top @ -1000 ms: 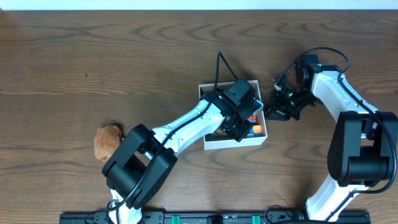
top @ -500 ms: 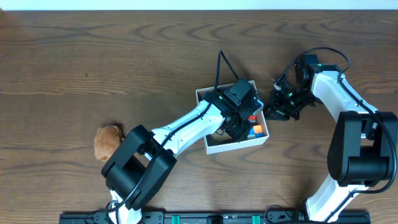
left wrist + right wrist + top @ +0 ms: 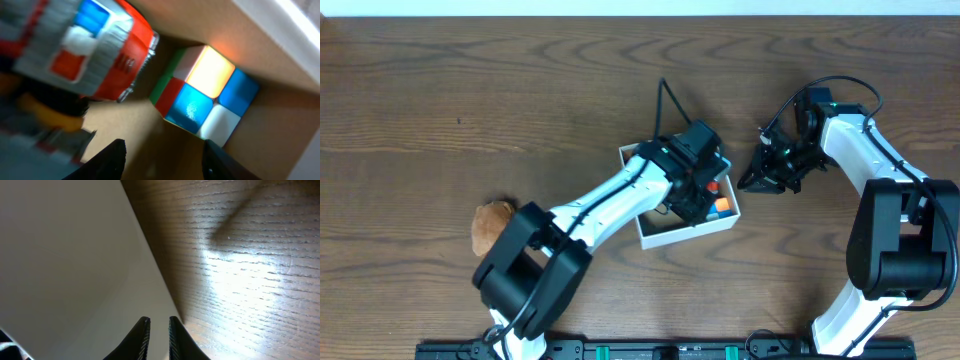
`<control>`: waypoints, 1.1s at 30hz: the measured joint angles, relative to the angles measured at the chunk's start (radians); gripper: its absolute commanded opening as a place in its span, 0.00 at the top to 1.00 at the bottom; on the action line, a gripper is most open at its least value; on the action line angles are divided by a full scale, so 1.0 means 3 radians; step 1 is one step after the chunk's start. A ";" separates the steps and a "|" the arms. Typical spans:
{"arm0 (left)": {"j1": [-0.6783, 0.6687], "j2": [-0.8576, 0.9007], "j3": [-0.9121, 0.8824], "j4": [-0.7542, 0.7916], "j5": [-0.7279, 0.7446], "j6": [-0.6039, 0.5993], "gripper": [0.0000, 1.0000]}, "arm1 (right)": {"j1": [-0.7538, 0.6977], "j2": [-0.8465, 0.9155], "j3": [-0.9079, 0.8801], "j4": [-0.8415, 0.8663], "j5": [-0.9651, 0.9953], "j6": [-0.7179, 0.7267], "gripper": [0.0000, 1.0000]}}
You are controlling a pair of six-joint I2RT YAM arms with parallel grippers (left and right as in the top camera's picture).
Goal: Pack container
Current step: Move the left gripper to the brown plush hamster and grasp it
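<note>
Counts: one plush toy, one container, two toys seen inside it, two arms, two grippers.

A brown plush toy point(image 3: 493, 226) lies alone on the wooden table point(image 3: 420, 90), left of centre and toward the near edge. It is well apart from the container, and the left arm point(image 3: 610, 200) passes beside it.

The container point(image 3: 680, 234), a white-walled square box, sits a little right of the table's centre, askew to the table edges. From overhead, the left arm covers most of its inside. Small red, orange and blue patches show at its right side.

The left gripper point(image 3: 705, 185) is down inside the container. In the left wrist view its fingertips point(image 3: 112, 157) stand wide apart over the tan floor point(image 3: 280, 125), with nothing between them.
- One red, white and blue toy vehicle point(image 3: 90, 45), blurred and cut off at the upper left. Its exact type is not readable.
- One two-by-two puzzle cube point(image 3: 205, 95), just beside the vehicle and near the white wall. Whether the two toys touch cannot be told.
- The lower left of this view is too blurred to identify.

The right gripper point(image 3: 760, 175) sits just right of the container. In the right wrist view its fingers point(image 3: 142, 335) are drawn nearly together, leaving only a slit with nothing visibly in it. A white wall fills the left of that view and wood grain the right. Whether the gripper touches the container cannot be told.
</note>
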 measured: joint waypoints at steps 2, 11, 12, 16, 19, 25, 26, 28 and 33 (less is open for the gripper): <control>0.0075 -0.0071 0.0000 -0.0025 -0.0008 0.0004 0.43 | 0.0000 0.0000 0.0000 0.0000 -0.0001 0.0000 0.84; 0.0376 -0.0373 0.0000 -0.0191 -0.0080 0.0009 0.43 | 0.0000 0.0000 0.0000 0.0000 -0.0001 0.0000 0.84; 0.0403 -0.0394 0.0000 -0.0220 -0.0081 0.0009 0.44 | 0.0000 0.0000 0.0000 0.0000 0.0000 0.0000 0.84; 0.0453 -0.0529 0.0000 -0.0313 -0.0206 0.0009 0.44 | 0.0000 0.0000 0.0000 0.0000 0.0032 0.0000 0.85; 0.0490 -0.0768 0.0000 -0.0462 -0.0473 0.0008 0.43 | 0.0000 0.0000 0.0000 0.0001 0.0144 0.0000 0.86; 0.0708 -0.1381 0.0000 -0.0971 -0.1029 -0.0141 0.32 | 0.0000 0.0000 0.0001 0.0022 0.0649 0.0000 0.85; 0.0771 -0.1457 0.0000 -0.1054 -0.1095 -0.0184 0.25 | 0.0000 0.0000 0.0005 0.0020 0.0731 0.0001 0.84; 0.0959 -0.1625 0.0000 -0.1233 -0.1245 -0.0298 0.13 | 0.0000 0.0000 0.0042 0.0018 0.0922 0.0001 0.75; 0.1633 -0.1937 0.0000 -0.1587 -0.1467 -0.0571 0.04 | 0.0000 -0.0023 0.0319 -0.0015 0.1329 0.0009 0.27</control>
